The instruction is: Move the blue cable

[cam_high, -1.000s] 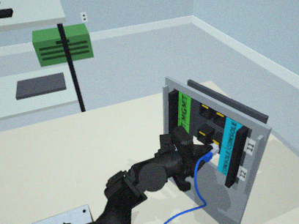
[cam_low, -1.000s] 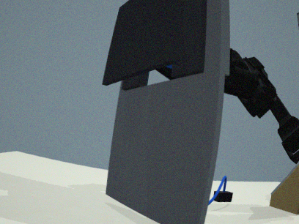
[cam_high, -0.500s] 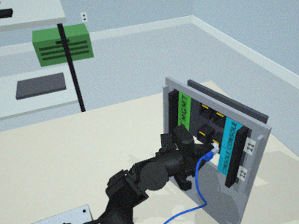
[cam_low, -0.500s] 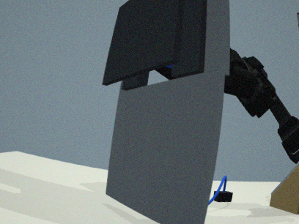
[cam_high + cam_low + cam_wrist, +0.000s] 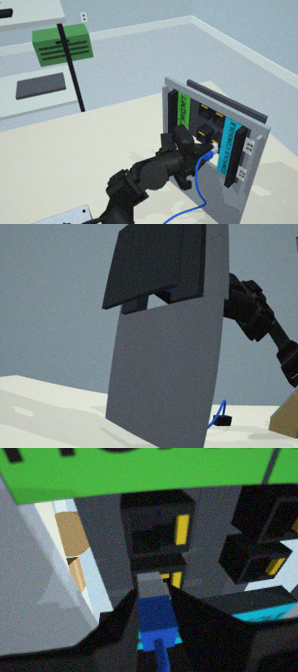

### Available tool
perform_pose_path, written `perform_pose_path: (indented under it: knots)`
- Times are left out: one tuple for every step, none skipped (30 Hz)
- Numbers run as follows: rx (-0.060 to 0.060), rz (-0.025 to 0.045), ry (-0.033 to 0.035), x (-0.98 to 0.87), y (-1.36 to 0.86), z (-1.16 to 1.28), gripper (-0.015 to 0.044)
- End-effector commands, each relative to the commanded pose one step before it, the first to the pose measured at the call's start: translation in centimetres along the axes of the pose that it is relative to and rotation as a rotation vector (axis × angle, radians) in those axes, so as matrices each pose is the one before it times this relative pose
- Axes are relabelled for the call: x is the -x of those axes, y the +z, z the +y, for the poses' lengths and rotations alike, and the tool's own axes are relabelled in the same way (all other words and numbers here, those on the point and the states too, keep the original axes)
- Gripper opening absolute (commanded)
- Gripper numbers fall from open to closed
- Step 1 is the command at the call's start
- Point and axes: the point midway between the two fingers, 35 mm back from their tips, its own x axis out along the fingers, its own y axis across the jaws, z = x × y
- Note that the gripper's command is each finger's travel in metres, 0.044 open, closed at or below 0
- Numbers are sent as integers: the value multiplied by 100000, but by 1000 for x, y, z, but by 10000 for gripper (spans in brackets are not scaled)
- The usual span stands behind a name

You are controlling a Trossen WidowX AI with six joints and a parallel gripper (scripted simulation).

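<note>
The blue cable's plug (image 5: 209, 156) (image 5: 156, 614) has a blue body and a clear front end. My gripper (image 5: 212, 147) (image 5: 152, 592) is shut on the plug, one finger on each side. The plug's clear end is at the lower server's CONSOLE port (image 5: 215, 140) (image 5: 175, 566), beside the cyan label. Much of the clear end still shows outside, and I cannot tell whether its tip is inside the opening. The upper server's CONSOLE port (image 5: 219, 118) (image 5: 254, 563) is empty. In the exterior view the rack panel hides the plug and fingertips.
The grey rack panel (image 5: 215, 187) (image 5: 164, 363) stands upright around the servers. The MGMT ports sit beside the green label (image 5: 183, 110) (image 5: 150, 478). The blue cable (image 5: 197, 183) hangs below the plug and runs to the table. A black block (image 5: 223, 420) lies behind the panel in the exterior view.
</note>
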Motion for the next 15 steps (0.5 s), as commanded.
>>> perform_pose_path:
  knots:
    - [-5,-74,-968,-204,22,-248,0]
    - [8,3,4,-7,2,-1,0]
    - [-7,79,956,210,-20,252,26]
    - [0,0,0,0,0,0,53]
    - [0,0,0,0,0,0,79]
    - [0,0,0,0,0,0,105]
    - [0,0,0,0,0,0,131]
    - [0,0,0,0,0,0,157]
    - [0,0,0,0,0,0,184]
    - [0,0,0,0,0,0,210]
    - [0,0,0,0,0,0,236]
    - [0,0,0,0,0,0,262]
    - [0,0,0,0,0,0,289]
    - [0,0,0,0,0,0,315]
    - [0,0,0,0,0,0,341]
